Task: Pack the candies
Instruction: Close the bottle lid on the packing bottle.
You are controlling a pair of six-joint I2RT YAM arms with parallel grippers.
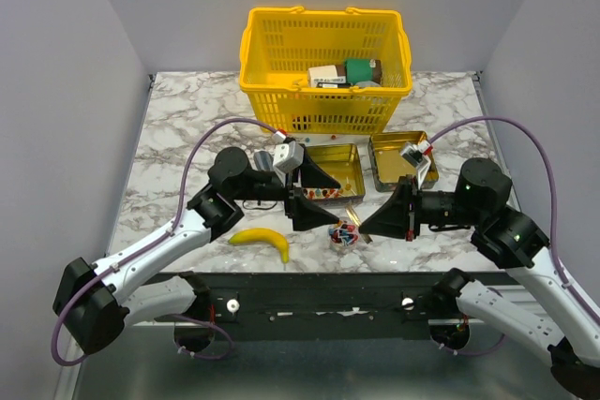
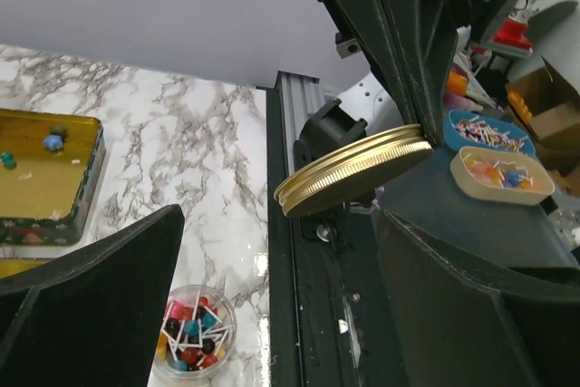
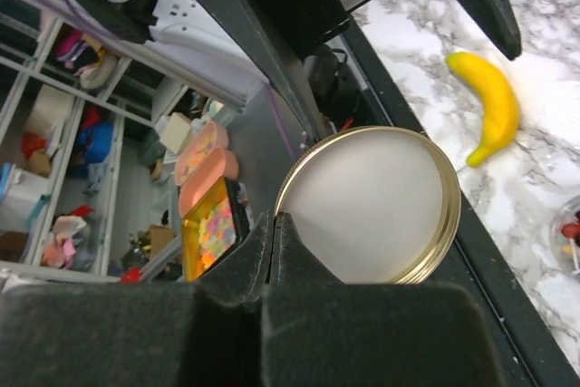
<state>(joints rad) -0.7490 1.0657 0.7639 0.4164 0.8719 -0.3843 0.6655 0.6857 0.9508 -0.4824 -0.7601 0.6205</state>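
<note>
**Hazard inventory, nearest item first**

**Banana** [image 1: 262, 241]. It lies loose near the front edge of the marble table [image 1: 187, 138], left of the jar and apart from it. Risk: a low sweep of my left claw [image 1: 333, 201] could nudge it over the edge.

**Clear jar** [image 2: 232, 328]. It stands upright with its mouth uncovered, close to the front rail [image 1: 309, 289]. It holds most of the candies [image 2: 190, 340], and nothing steadies it. Risk: a sideways push from either claw would tip it and scatter the load.

**My left claw.** The fingers are spread wide and empty. It hangs high above the jar, not around it. Risk: closing off-centre would shove the lid instead of gripping it.

**My right claw** [image 3: 276, 224]. The fingers are pressed together on the rim of the gold lid [image 3: 372, 206], with only that thin edge in the hold. The lid hangs tilted.
- Risk: the lid pivots or slips from so small a hold.
- Risk: lowered at this tilt, it would seat crooked on the jar.
- Risk: both claws crowd one spot, so they could knock each other.

**Left tin** [image 1: 330, 168]. It is open, with a few stray candies inside. Risk: capping the jar now would leave these unpacked.

**Right tin** [image 1: 384, 168]. It is open, and its contents are too small to tell.

**Yellow basket** [image 1: 281, 91]. It is the farthest item, holds boxes [image 1: 328, 74], and is well apart from both claws. I judge no hazard here.
</note>
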